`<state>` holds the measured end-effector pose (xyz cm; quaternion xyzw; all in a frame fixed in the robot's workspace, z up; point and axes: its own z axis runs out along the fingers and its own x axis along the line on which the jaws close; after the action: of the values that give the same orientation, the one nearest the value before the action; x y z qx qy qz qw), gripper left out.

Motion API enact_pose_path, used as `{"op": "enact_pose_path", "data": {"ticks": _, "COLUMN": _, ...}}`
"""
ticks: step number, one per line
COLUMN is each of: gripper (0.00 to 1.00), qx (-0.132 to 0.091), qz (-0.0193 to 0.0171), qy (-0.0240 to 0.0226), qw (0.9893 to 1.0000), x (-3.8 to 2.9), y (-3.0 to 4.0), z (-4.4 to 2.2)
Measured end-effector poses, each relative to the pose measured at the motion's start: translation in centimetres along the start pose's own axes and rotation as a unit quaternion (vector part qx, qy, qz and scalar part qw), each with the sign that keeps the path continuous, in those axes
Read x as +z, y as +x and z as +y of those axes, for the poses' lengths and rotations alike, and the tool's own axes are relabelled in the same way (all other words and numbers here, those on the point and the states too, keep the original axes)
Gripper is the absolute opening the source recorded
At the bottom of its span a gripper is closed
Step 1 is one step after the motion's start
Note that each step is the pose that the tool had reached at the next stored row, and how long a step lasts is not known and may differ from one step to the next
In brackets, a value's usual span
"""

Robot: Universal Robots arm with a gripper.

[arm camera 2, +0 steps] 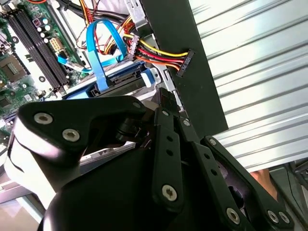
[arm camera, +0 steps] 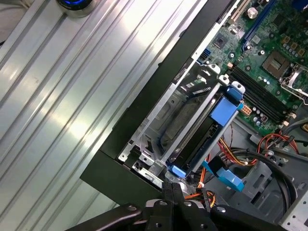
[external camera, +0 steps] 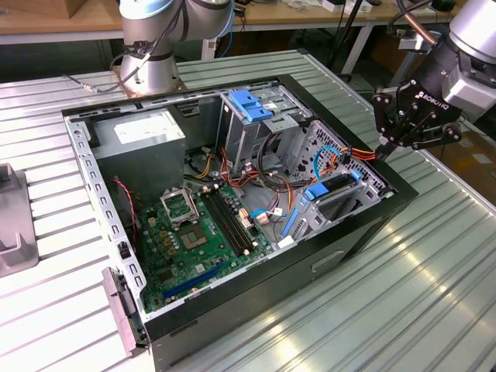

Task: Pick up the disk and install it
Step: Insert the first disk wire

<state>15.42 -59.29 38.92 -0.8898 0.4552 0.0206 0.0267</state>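
Pincer [external camera: 385, 147] pointing down, fingers closed together, holding nothing.

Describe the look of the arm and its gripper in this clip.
The arm has silver-grey segments, with dark cables looping above the wrist. The gripper is matte black, built of linked bars joined by round silver pins and screws, seen in both wrist views, with white lettering on its body.

gripper [external camera: 385, 147]: black
computer case [external camera: 341, 256]: black outside, grey metal inside
disk [external camera: 339, 188]: dark body with bright blue rails
circuit board [external camera: 190, 248]: green, with black and blue slots
flat cable [arm camera 2: 98, 53]: light blue
wire bundle [arm camera 2: 156, 53]: red, yellow, orange and black
power box [external camera: 143, 136]: grey with a white sticker
table [external camera: 434, 271]: silver, ribbed in parallel stripes
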Motion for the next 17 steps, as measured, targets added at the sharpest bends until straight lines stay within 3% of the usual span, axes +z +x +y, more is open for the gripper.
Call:
{"op": "enact_pose_path", "data": {"ticks": 5, "gripper": 0.11, "qx": 0.0, "qz": 0.0001, "qy": 0.0002, "qw": 1.0, "x": 0.0, "y": 0.0, "z": 0.0}}
{"op": "enact_pose_path", "data": {"ticks": 8, "gripper": 0.29, "qx": 0.0, "qz": 0.0002, "qy": 0.0003, "qw": 1.0, "x": 0.0, "y": 0.0, "z": 0.0}}
{"op": "enact_pose_path", "data": {"ticks": 9, "gripper": 0.29, "qx": 0.0, "qz": 0.0002, "qy": 0.0004, "qw": 1.0, "x": 0.0, "y": 0.0, "z": 0.0}}
{"op": "enact_pose_path", "data": {"ticks": 10, "gripper": 0.36, "qx": 0.0, "qz": 0.0003, "qy": 0.0004, "qw": 1.0, "x": 0.0, "y": 0.0, "z": 0.0}}
{"op": "enact_pose_path", "data": {"ticks": 17, "gripper": 0.36, "qx": -0.003, "qz": 0.0002, "qy": 0.0003, "qw": 1.0, "x": 0.3, "y": 0.15, "z": -0.52}}
